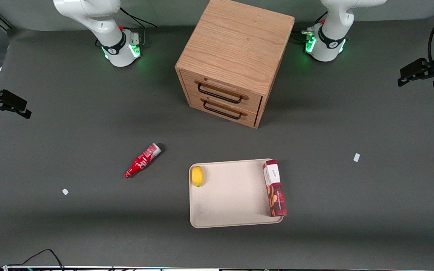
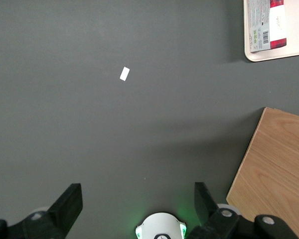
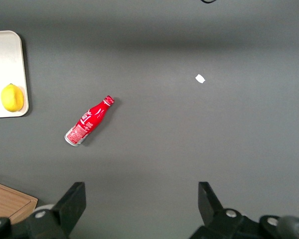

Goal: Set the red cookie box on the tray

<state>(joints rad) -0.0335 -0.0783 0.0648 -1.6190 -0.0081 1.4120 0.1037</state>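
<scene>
While the left gripper [image 2: 134, 209] hangs with its jaws apart, high over bare table at the working arm's end, the red cookie box [image 1: 274, 188] lies on the beige tray [image 1: 232, 210] along its edge toward the working arm. A lemon [image 1: 197, 175] sits on the tray's edge toward the parked arm. A red bottle [image 1: 142, 160] lies on the table toward the parked arm.
</scene>
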